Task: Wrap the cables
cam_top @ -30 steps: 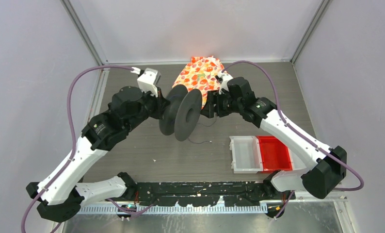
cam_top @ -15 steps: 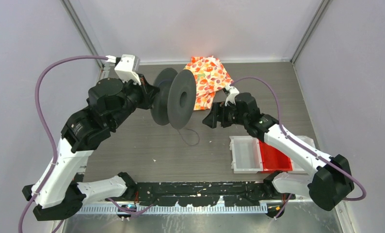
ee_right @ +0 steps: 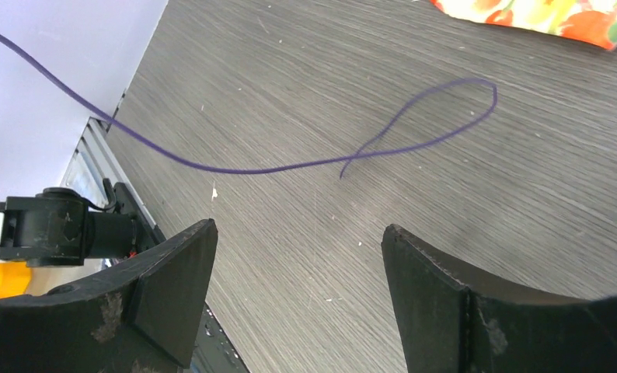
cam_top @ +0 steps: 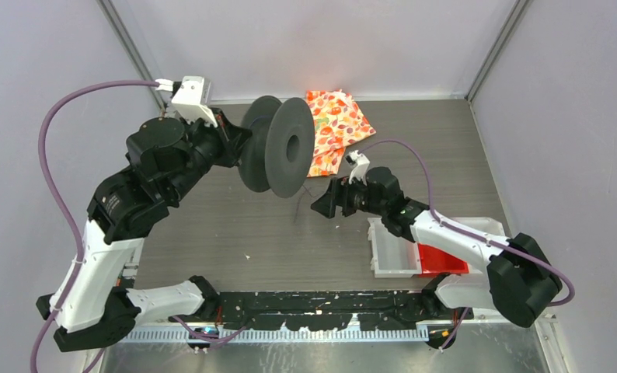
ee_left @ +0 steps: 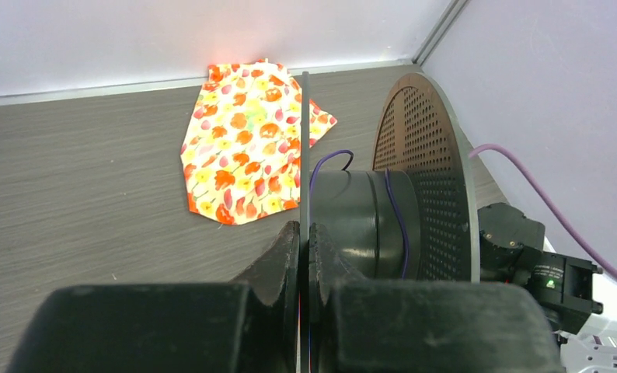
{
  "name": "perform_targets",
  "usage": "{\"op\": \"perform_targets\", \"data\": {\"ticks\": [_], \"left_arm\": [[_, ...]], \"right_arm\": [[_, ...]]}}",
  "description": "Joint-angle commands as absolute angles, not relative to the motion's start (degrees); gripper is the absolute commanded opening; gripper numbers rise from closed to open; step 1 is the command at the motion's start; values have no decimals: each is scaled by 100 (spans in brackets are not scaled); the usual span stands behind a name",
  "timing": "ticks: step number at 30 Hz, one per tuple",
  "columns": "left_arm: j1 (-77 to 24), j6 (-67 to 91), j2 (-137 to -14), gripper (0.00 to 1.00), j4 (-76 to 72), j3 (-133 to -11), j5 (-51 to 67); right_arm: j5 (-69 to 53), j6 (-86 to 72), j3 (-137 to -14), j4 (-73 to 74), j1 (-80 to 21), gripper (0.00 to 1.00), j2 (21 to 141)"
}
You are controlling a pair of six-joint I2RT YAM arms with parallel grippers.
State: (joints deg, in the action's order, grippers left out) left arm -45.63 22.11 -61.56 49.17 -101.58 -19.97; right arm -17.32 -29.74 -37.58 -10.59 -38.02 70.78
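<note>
Cable [ee_right: 243, 170]: very thin, dark, purplish in the wrist views, far finer than a gripper finger. Partly wound on the hub of a black spool [cam_top: 288, 148], with a turn or two and a small free loop showing there in the left wrist view. Drops from the spool as a slack strand to the grey wood-grain table [cam_top: 212, 241]. Ends there in a loose, flat, teardrop loop with a short tail crossing its own line. Lies ahead of the right gripper [ee_right: 298, 237] and apart from both of its fingers.

Spool: two wide round flanges, the far one perforated, the axis roughly level. Held up in the air over the rear middle of the table, near a flowered orange cloth [cam_top: 338, 124] lying at the back edge.

Left gripper [ee_left: 305, 233]: pinched tight on the thin rim of the near flange, one finger on each side of it. Left arm reared high from its base, elbow bent, wrist reaching rightward to the spool.

Right gripper: fingers spread wide, nothing between them, pointed leftward and down at the table, hovering low. Right arm stretched low and leftward from its base, forearm passing above a white bin [cam_top: 391, 247] and a red bin [cam_top: 439, 258] set side by side at the near right.
</note>
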Motion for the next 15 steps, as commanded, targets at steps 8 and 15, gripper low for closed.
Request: {"op": "perform_targets", "data": {"ticks": [8, 15], "left_arm": [[-4544, 2232, -6196, 0, 4425, -10588, -1950], [-4544, 2259, -6207, 0, 4438, -10713, -1873]], "right_arm": [[-1233, -2217, -3812, -1737, -4309, 82, 7459], [-778, -1441, -3459, -2647, -4594, 82, 7777]]}}
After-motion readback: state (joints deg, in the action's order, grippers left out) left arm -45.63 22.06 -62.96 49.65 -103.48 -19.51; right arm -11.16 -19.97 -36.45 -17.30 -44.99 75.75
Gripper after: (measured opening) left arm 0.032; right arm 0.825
